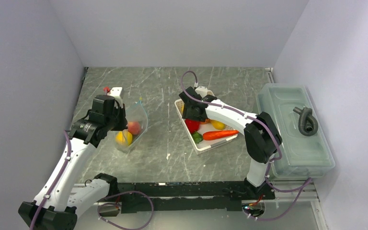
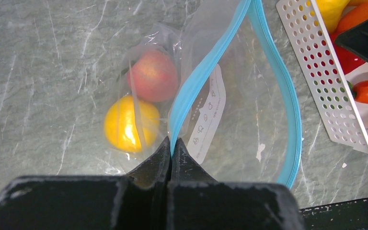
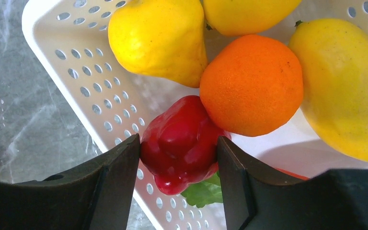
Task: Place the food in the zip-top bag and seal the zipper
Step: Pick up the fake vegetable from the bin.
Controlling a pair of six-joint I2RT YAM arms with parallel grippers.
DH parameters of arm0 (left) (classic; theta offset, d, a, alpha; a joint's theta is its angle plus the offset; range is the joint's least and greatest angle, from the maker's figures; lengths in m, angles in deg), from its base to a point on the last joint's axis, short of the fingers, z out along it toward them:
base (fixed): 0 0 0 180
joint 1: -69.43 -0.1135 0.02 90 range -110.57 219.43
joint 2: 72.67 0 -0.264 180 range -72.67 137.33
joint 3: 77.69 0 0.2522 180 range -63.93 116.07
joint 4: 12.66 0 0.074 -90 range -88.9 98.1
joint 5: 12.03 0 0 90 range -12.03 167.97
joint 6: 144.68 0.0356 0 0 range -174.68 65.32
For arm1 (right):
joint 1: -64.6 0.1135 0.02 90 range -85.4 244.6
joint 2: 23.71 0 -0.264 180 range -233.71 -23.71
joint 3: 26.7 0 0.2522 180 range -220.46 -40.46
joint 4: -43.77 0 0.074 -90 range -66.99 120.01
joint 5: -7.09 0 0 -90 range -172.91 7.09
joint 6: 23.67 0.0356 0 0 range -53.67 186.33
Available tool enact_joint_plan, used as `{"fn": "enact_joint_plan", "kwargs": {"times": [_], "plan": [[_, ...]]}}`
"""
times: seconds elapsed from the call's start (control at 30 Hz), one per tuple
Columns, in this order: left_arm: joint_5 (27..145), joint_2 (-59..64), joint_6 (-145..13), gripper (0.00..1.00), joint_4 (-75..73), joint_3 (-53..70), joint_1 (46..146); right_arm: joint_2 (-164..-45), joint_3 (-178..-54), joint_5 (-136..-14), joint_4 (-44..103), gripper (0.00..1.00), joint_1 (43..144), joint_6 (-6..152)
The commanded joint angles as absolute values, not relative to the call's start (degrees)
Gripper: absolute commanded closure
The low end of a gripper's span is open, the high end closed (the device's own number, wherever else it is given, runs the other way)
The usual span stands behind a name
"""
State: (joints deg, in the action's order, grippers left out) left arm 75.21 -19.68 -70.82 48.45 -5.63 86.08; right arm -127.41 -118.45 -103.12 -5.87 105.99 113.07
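The clear zip-top bag (image 1: 135, 128) lies left of centre with its mouth open. A red-pink fruit (image 2: 153, 75) and a yellow one (image 2: 130, 123) lie inside. My left gripper (image 2: 174, 143) is shut on the teal-blue zipper (image 2: 206, 67) at one edge of the mouth. My right gripper (image 3: 178, 143) is down in the white basket (image 3: 76, 62), its fingers pressed on both sides of the red pepper (image 3: 182, 139). An orange (image 3: 251, 84), a yellow potato-like piece (image 3: 158, 38), a lemon (image 3: 345, 86) and a green piece (image 3: 201, 192) lie around it. The carrot (image 1: 220, 134) lies in the basket's near part.
The white basket (image 1: 206, 146) stands just right of the bag; its corner shows in the left wrist view (image 2: 316, 72). A large translucent lidded bin (image 1: 292, 129) with a grey hose piece (image 1: 305, 120) on top stands at the right. Walls close in three sides.
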Motion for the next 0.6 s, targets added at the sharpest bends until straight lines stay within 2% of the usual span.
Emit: {"fn": "enact_joint_plan", "kwargs": {"times": [0.0,0.2,0.43,0.57], "plan": [[76.2,-19.8,-70.0,1.00,46.4,-5.8,86.1,-125.8,-116.1,-103.5,-5.4,0.50,105.7,113.4],[76.4,-19.8,-70.1,1.00,46.4,-5.8,86.1,-121.6,-113.9,-104.2,-5.6,0.78,105.7,113.0],[76.6,-19.7,-70.3,1.00,46.5,-5.9,86.1,-116.4,-111.5,-104.5,-5.1,0.91,105.7,112.9],[76.6,-19.9,-70.5,1.00,46.5,-6.0,86.1,-113.3,-110.4,-104.9,-4.7,0.94,105.8,112.6]]}}
